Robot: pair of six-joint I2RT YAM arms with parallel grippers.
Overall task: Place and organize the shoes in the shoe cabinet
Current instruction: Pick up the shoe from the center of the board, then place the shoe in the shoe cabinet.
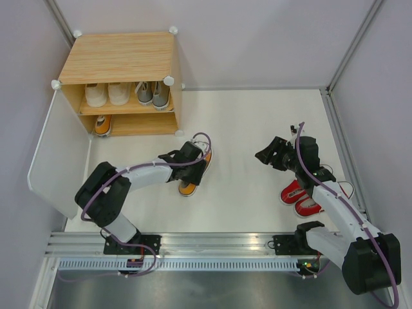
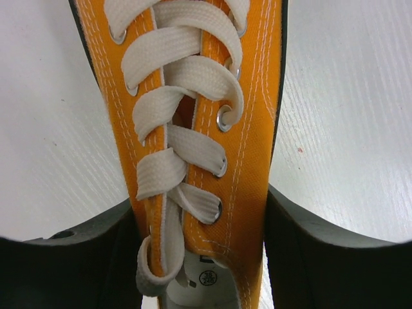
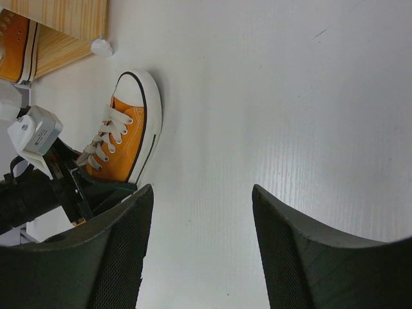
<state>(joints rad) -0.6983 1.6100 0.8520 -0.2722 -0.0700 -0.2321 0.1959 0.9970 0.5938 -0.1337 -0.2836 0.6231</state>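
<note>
An orange shoe (image 1: 188, 183) lies on the white floor mid-scene, toe away from the arms. My left gripper (image 1: 191, 159) is shut on its laced upper; in the left wrist view the gripper (image 2: 201, 206) has its dark fingers (image 2: 302, 251) pressing both sides of the orange shoe (image 2: 248, 129). My right gripper (image 1: 273, 154) hovers open and empty over bare floor, also seen in the right wrist view (image 3: 201, 193). A red pair (image 1: 299, 196) lies at the right. The shoe cabinet (image 1: 119, 58) holds a cream pair (image 1: 107, 94), a grey pair (image 1: 153, 94) and the other orange shoe (image 1: 102, 124).
The cabinet's white door (image 1: 58, 161) hangs open toward the arms at the left. Grey walls close in the left and right sides. The right wrist view shows the orange shoe (image 3: 122, 138), the left arm (image 3: 32, 193) and the cabinet corner (image 3: 64, 19).
</note>
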